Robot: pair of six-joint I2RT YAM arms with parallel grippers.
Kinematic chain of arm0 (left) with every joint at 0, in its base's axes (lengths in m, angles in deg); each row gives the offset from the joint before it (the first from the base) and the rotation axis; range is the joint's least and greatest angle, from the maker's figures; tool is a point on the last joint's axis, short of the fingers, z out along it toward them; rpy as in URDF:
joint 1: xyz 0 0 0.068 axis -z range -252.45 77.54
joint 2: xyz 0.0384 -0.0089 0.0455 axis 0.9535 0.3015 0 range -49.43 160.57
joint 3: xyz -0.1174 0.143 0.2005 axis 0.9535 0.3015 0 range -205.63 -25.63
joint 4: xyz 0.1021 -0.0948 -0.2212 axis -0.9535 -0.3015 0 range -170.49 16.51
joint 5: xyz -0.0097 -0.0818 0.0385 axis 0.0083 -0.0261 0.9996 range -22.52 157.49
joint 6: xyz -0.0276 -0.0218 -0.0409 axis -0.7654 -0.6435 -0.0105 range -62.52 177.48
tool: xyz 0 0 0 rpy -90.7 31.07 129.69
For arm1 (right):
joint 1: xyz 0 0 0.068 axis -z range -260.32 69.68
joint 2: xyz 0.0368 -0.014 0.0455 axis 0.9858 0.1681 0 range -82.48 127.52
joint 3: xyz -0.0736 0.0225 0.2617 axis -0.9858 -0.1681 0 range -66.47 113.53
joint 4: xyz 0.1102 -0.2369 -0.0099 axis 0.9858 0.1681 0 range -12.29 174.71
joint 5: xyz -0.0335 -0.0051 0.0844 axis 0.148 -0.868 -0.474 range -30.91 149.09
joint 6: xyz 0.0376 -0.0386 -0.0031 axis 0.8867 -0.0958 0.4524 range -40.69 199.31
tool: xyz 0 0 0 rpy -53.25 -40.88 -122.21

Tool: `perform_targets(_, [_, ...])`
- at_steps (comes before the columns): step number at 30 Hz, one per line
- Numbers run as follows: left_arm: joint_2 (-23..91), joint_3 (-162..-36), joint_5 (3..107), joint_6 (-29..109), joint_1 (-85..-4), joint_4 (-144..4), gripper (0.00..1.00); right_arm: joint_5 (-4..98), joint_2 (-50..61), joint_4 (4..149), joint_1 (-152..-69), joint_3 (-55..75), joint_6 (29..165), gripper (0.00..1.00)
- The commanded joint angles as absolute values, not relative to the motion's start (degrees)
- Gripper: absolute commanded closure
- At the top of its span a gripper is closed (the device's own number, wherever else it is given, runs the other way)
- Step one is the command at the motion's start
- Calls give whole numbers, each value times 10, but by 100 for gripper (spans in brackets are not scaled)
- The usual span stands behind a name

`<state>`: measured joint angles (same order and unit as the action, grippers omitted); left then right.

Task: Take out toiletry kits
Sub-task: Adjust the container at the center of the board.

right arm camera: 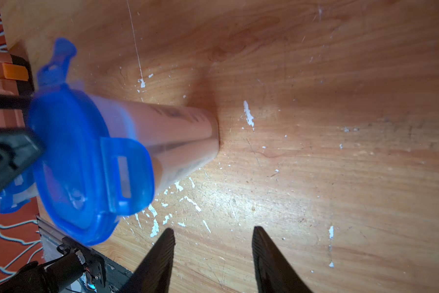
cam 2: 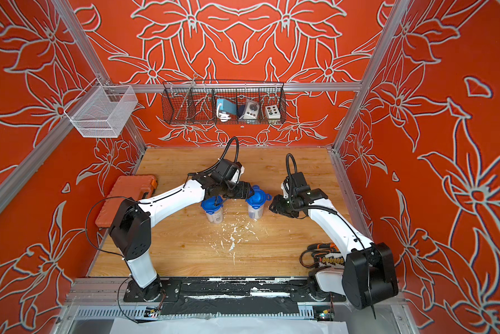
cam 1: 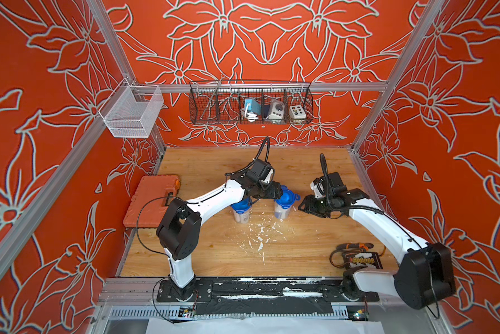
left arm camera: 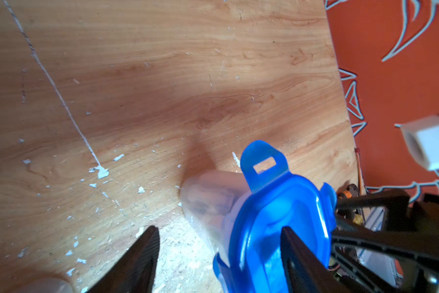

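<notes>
Two tubs, one worry: both stand upright on the table (cam 1: 301, 162) with lids on, and the toiletry kits (left arm camera: 208, 203) sit inside them; none is out yet.
Tool case (cam 1: 152, 199): far left, well apart from my work, so no risk there.
Left tub (cam 1: 241, 212): it stands under my left arm. I judge that a low sweep of that arm could knock it over.
Left claw (left arm camera: 218, 228): released, jaws apart, grasping nothing. One finger (left arm camera: 297, 253) lies across the blue lid (left arm camera: 264, 215) of the right tub, and the other is off its side over bare wood.
Right tub (cam 1: 283, 206): tall and narrow, with nothing steadying it. A sideways push on the lid would likely tip or slide it.
Lid clip (left arm camera: 261, 162): it sticks up. Pulling the lid with another clip latched would lift the whole tub.
Right claw (right arm camera: 213, 229): released and empty, just beside the right tub and not touching it.
Hidden: the kits are only dim shapes through cloudy walls, so I cannot tell which pieces lie in which tub. I also cannot tell whether every clip is undone.
</notes>
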<state>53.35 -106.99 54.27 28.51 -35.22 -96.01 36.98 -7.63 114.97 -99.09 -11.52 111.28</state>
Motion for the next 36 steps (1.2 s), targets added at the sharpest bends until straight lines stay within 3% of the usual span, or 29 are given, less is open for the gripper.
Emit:
perform_targets(1, [517,-1044,523,305,-348,-982,30,387,-57,1136,-993,-84,1107,48])
perform_targets(18, [504,-993,462,304,-306,-950,33,397,51,1191,-993,41,1063,48])
perform_targets(36, [510,-1008,480,248,-324,-911,25,347,110,1221,-994,112,1045,49])
